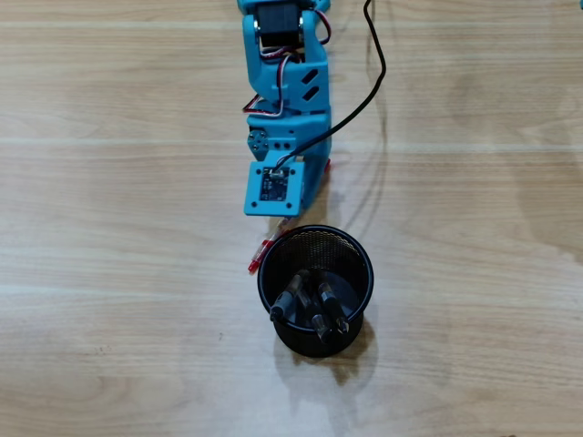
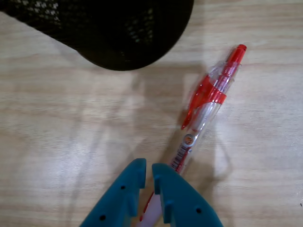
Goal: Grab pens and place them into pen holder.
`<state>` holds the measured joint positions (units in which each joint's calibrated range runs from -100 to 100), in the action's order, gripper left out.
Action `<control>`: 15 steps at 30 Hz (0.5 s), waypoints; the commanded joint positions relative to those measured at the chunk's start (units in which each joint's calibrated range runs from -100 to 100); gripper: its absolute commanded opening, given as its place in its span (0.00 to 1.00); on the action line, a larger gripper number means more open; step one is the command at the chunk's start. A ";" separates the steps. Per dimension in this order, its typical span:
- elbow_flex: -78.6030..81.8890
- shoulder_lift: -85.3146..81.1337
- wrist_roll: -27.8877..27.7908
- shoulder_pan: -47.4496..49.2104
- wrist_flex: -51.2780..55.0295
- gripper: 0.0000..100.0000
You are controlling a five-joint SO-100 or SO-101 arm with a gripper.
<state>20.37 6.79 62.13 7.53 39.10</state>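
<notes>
The black mesh pen holder (image 1: 364, 264) stands on the wooden table below the blue arm (image 1: 284, 100); in the wrist view its wall (image 2: 118, 38) fills the top. Three dark pens (image 1: 310, 305) lean inside it. A red and clear pen (image 2: 208, 104) lies slanted beside the holder. Its red end (image 1: 256, 262) pokes out by the holder's left rim in the overhead view. My gripper (image 2: 148, 166) has its teal fingers drawn close together above the pen's lower barrel, which shows in the narrow gap between them. From overhead the fingers are hidden under the wrist camera mount (image 1: 271, 187).
A black cable (image 1: 369, 86) loops from the top edge down to the wrist. Bare wooden tabletop (image 1: 109, 273) surrounds the arm and holder on all sides.
</notes>
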 commanded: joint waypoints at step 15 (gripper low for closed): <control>0.49 0.40 0.63 -1.13 0.03 0.14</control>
<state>20.73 7.55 62.55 6.45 39.45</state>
